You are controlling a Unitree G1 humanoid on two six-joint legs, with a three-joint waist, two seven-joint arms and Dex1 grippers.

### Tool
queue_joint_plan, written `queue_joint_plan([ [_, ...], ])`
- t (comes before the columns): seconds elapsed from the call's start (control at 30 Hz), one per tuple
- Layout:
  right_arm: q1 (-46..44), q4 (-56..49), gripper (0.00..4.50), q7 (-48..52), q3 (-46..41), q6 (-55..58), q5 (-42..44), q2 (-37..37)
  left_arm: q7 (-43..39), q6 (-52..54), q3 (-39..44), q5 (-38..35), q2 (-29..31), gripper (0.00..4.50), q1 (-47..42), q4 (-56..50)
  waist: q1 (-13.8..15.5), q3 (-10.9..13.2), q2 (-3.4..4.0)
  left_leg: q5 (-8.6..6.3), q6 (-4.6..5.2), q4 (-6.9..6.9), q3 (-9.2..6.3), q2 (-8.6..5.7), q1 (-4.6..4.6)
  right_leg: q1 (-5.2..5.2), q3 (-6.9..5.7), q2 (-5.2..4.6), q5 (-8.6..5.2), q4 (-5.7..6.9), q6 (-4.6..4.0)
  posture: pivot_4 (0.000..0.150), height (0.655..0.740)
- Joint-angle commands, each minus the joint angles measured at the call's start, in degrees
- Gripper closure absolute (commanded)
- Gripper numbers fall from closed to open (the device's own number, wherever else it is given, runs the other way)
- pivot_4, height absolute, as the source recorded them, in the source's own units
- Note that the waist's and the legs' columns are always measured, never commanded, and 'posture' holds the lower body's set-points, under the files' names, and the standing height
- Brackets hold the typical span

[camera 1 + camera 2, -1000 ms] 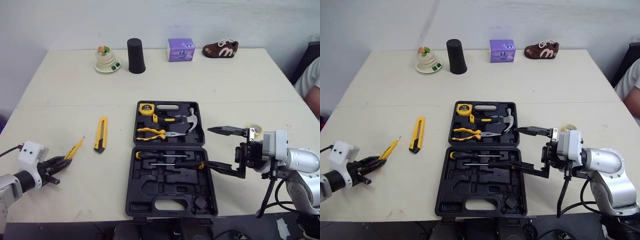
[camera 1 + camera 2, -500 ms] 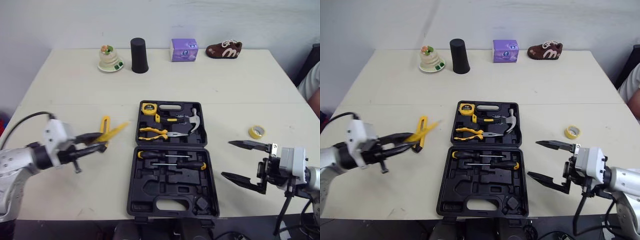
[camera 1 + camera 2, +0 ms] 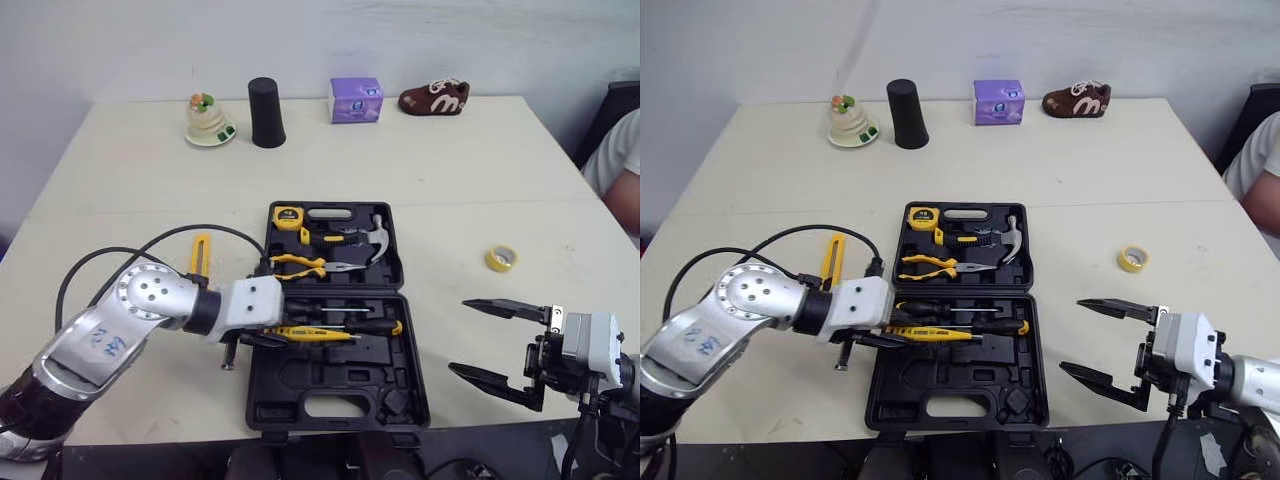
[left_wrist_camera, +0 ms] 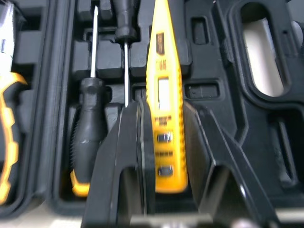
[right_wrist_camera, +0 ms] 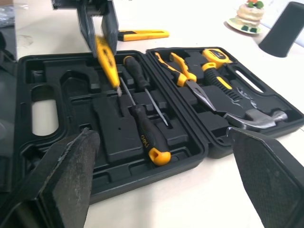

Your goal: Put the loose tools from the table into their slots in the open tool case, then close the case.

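the tool case (image 3: 335, 385) is black all over. the tester (image 4: 164, 118) is yellow with a pale grey window. the screwdrivers (image 5: 145, 135) are black with yellow ends. the pliers (image 3: 300, 263) have yellow and black handles, and the hammer (image 3: 378, 232) has a silver head. the tape measure (image 3: 291, 215), the knife (image 3: 199, 255) and the tape roll (image 3: 501, 258) are yellow. the table (image 3: 480, 170) is cream. the cup (image 3: 266, 113) is black, the box (image 3: 356, 100) is purple, the shoe (image 3: 434, 97) is brown with white marks. the left gripper (image 4: 159, 107) and the right gripper (image 3: 458, 335) are black.

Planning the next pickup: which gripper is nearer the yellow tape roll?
Right. The right gripper, open, sits just robot-side of the tape roll; the left gripper holds the tester pen over the case, farther left.
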Motion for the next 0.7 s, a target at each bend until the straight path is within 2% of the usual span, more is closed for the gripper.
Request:
queue_joint_plan([
  [0.03,-0.74,-2.90,0.00,-1.61,-0.08,1.16,0.38,-0.63,1.22,0.76,-2.03,3.65,0.17,3.99,-0.51,-1.90,0.12,0.00,0.00,0.01,-0.01,0.00,0.00,0.01,0.00,-0.01,0.00,0.01,-0.01,0.00,-0.02,0.150,0.7400],
  [0.33,-1.94,-2.17,0.00,-1.42,0.15,0.73,-0.70,-0.46,1.69,6.07,-6.30,7.46,-1.70,3.99,-4.14,-1.24,0.63,0.01,-0.02,0.01,-0.01,0.08,0.00,-0.03,-0.03,0.00,-0.01,-0.01,-0.01,0.00,-0.02,0.150,0.7400],
  [0.63,0.32,-0.86,0.00,0.53,-0.96,-1.56,-1.28,0.21,1.31,5.63,-9.54,9.37,-4.11,3.99,-3.79,-0.22,1.58,0.00,-0.02,0.01,0.01,0.21,0.00,-0.05,0.02,0.05,0.00,-0.01,-0.01,0.09,-0.01,0.150,0.7400],
  [0.7,-0.06,-0.36,0.00,0.24,-0.90,-2.05,-1.31,0.42,1.65,4.81,-9.28,9.72,-4.32,2.96,-2.89,0.39,1.62,0.00,-0.03,0.01,0.02,0.21,-0.02,-0.05,0.02,0.06,-0.01,-0.02,-0.01,0.09,-0.01,0.150,0.7400],
])
